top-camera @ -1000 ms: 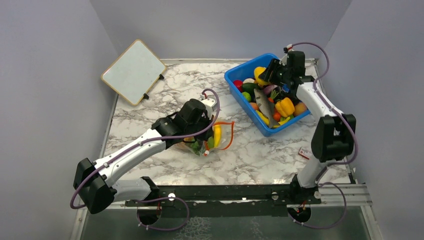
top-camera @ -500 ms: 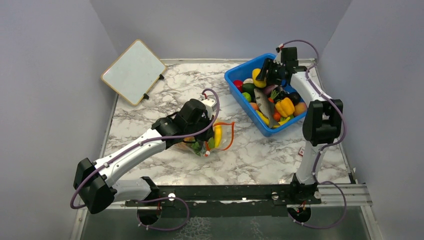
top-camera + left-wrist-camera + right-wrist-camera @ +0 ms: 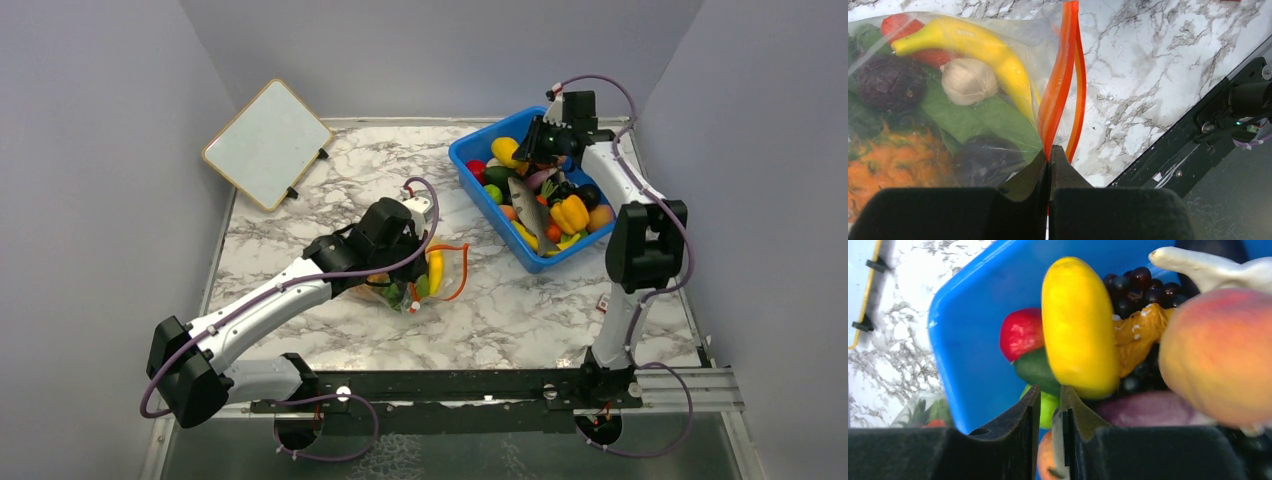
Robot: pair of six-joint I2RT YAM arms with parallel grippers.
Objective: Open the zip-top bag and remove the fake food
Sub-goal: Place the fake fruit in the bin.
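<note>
The white, grey-veined marble-look table [image 3: 500,300] carries a blue rectangular plastic bin [image 3: 468,160] at its far right, heaped with glossy toy produce [image 3: 568,213]. The clear, crinkly zip-top bag [image 3: 1038,40] lies mid-table, largely hidden under the left arm from above. The left gripper [image 3: 1049,157], pressed together, pinches the bag's red-orange zip strip [image 3: 1060,85]. The right gripper [image 3: 1050,390] hangs over the bin, jaws a slit apart, gripping nothing visible. Inside the bag lie a long green leaf [image 3: 983,117], a smooth yellow banana [image 3: 983,50], a blurred orange pineapple [image 3: 893,160] and a pale garlic bulb [image 3: 965,80].
</note>
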